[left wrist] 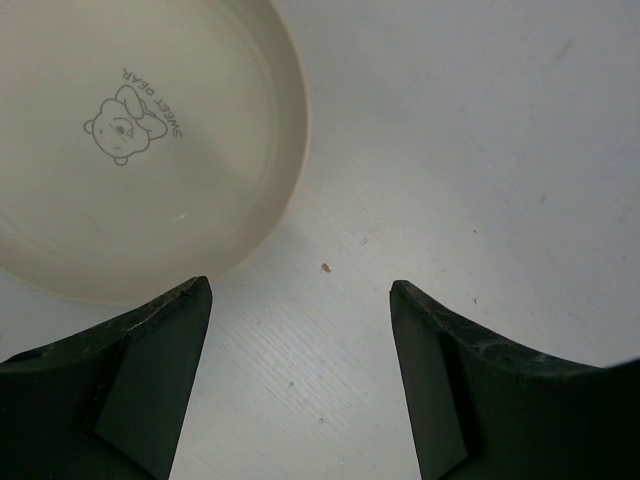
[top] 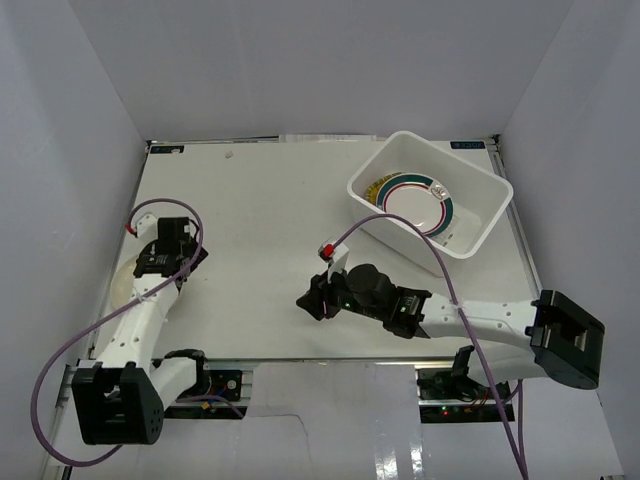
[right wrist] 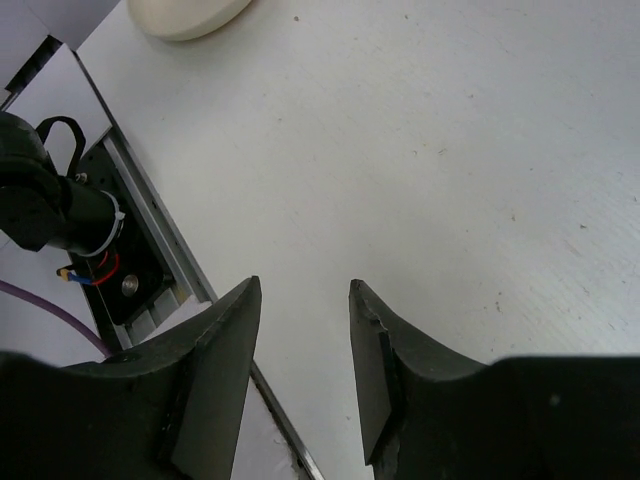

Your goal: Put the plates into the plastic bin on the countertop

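My left pincer (left wrist: 300, 288) hangs spread wide over the countertop (left wrist: 470, 150), with nothing between its fingers (left wrist: 150, 370). Just ahead of the left fingertip, apart from it, lies a cream plate (left wrist: 130, 140), flat on the surface, with a small bear drawing and the words "SWEET DEAR" printed inside it. The space straight ahead of this pincer and off to its right is bare white table with a few dark specks.

My right pincer (right wrist: 304, 288) has a narrower gap and grips nothing; only table shows through the gap. To its left runs the metal-framed near edge (right wrist: 150, 215) of the table, with a black arm mount and cables (right wrist: 60, 215) below it. Far ahead and a little to the left, the same cream plate just enters the wrist view.

From overhead, the plastic bin (top: 482, 222) sits well apart from this pincer, behind my wrist and toward the far right corner, set askew to the table edges. Inside it a white plate with a green and red rim (top: 425, 205) leans, and a yellow plate (top: 372, 190) peeks out behind it.
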Action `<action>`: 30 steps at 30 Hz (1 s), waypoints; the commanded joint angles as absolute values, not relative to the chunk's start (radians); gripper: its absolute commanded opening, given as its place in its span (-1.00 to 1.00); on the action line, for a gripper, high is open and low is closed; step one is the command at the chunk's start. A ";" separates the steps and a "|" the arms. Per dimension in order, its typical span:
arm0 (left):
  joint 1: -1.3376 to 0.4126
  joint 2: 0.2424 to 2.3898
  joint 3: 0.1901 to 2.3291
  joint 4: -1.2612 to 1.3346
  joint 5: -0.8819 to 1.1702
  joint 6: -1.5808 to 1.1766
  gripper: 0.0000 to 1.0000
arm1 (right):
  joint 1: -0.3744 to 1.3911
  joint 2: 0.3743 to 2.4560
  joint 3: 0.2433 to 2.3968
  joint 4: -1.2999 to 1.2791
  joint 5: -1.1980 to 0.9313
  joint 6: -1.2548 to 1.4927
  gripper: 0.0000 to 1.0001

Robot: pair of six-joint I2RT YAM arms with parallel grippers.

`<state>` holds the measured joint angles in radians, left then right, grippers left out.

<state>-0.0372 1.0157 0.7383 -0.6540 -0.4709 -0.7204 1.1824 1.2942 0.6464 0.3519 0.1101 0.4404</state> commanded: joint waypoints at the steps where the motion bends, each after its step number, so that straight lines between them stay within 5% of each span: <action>1: 0.044 1.066 0.744 -0.580 -0.336 -0.646 0.64 | 1.186 1.221 0.611 0.379 0.124 0.397 -0.06; 15: 0.092 1.469 0.810 -0.449 -0.310 -0.554 -0.03 | 1.187 1.125 0.568 0.354 0.121 0.362 0.01; 19: 0.095 1.497 0.819 -0.451 -0.311 -0.535 -0.51 | 1.186 1.115 0.580 0.339 0.150 0.348 0.03; 22: 0.095 1.485 0.813 -0.462 -0.318 -0.535 -0.49 | 1.184 1.106 0.597 0.325 0.158 0.341 0.06; 30: 0.095 1.325 0.801 -0.488 -0.305 -0.506 0.09 | 1.186 1.124 0.614 0.316 0.158 0.327 0.08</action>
<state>0.0914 1.4014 0.7967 -0.4709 -0.3038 -0.5259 1.1831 1.1244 0.5739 0.3061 0.1398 0.3508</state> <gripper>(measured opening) 0.525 0.540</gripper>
